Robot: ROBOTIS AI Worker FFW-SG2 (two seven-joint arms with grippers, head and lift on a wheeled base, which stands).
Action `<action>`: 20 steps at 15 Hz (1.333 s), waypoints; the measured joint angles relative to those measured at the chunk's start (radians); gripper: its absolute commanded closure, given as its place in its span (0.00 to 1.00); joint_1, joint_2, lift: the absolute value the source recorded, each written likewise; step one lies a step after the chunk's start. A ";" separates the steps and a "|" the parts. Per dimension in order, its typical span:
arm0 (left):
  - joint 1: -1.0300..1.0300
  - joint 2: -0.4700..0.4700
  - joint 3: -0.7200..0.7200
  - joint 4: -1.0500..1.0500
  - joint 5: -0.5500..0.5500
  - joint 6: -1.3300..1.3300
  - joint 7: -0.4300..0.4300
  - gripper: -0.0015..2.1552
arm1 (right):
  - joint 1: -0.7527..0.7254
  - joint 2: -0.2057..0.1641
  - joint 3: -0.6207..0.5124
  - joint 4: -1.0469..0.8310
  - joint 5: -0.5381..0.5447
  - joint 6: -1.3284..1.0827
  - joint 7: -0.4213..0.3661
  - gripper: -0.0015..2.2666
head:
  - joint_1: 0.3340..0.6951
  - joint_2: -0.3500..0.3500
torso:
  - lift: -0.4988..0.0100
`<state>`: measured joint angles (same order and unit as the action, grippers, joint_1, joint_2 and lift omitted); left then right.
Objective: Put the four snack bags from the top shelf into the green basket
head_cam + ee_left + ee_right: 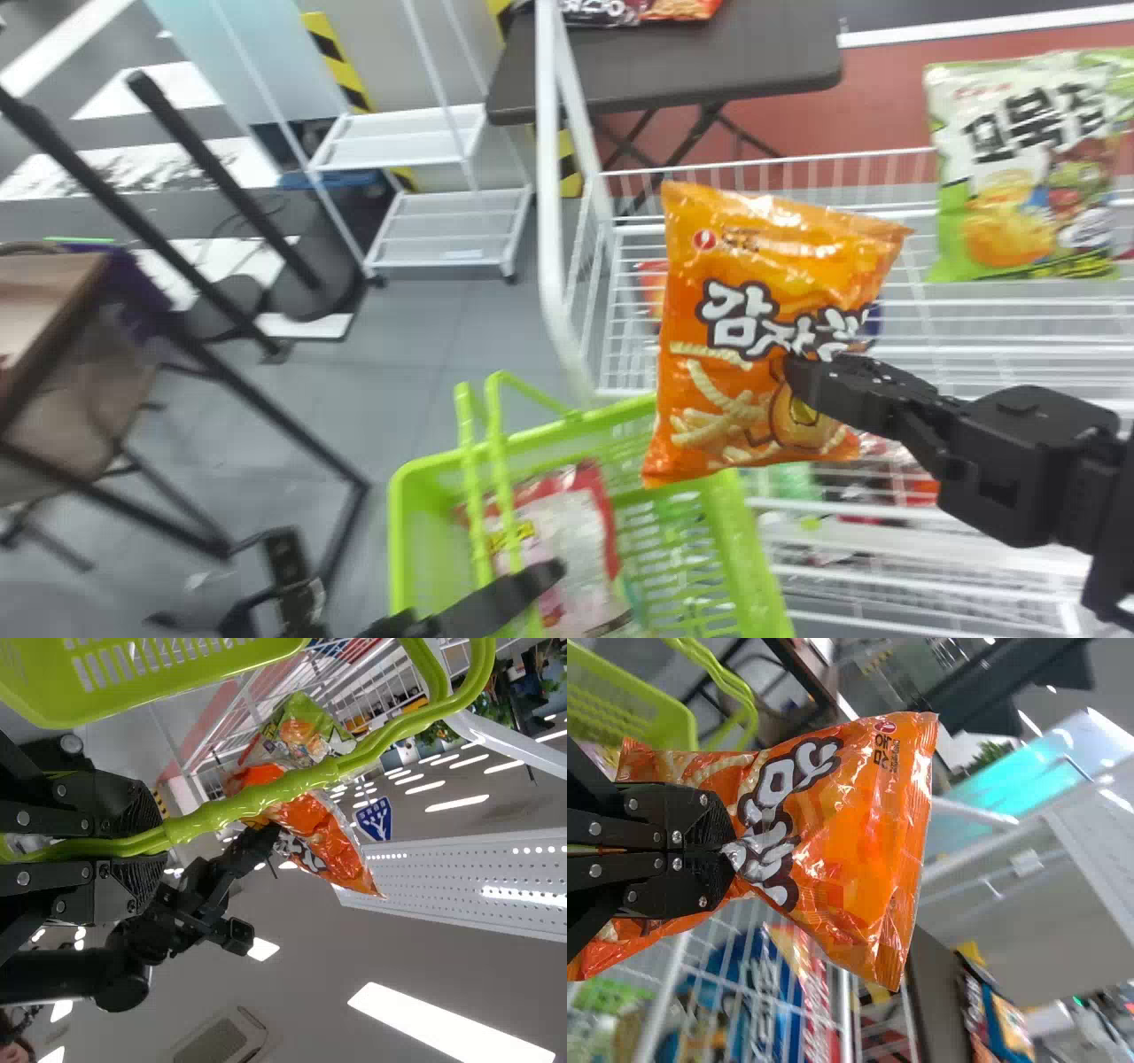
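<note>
Orange snack bag: The bag [780, 266] is hanging in the air near the basket's shelf-side rim, its front panel puckering where it is being gripped.
Right gripper: The fingers [700, 819] are pinching a fold of the packet between them; a narrow, slick bite could be inviting a slip or a twist.
Left gripper: Its fingers [124, 877] are closed around the basket's handle [292, 784]; a loosening hold could be letting the basket tip.
Green basket: The rim [425, 465] and raised handles are standing in the likely path, possibly catching a bag coming down askew.
Red-and-white bag: Already lying inside [567, 532], it could be propping the next one up.
Green-and-white bag: It is waiting [1019, 177] by the white wire shelf [625, 392].
</note>
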<state>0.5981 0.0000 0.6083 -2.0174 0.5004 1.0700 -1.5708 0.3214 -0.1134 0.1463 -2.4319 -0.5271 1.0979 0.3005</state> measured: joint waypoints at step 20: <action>-0.003 0.000 -0.036 -0.031 -0.025 -0.006 0.000 1.00 | -0.123 -0.015 -0.099 0.038 0.064 0.311 -0.124 0.02 | 1.00 0.87 | 0.98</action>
<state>0.5951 0.0000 0.5727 -2.0479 0.4756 1.0639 -1.5708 0.1983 -0.1281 0.0470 -2.3938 -0.4626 1.4086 0.1766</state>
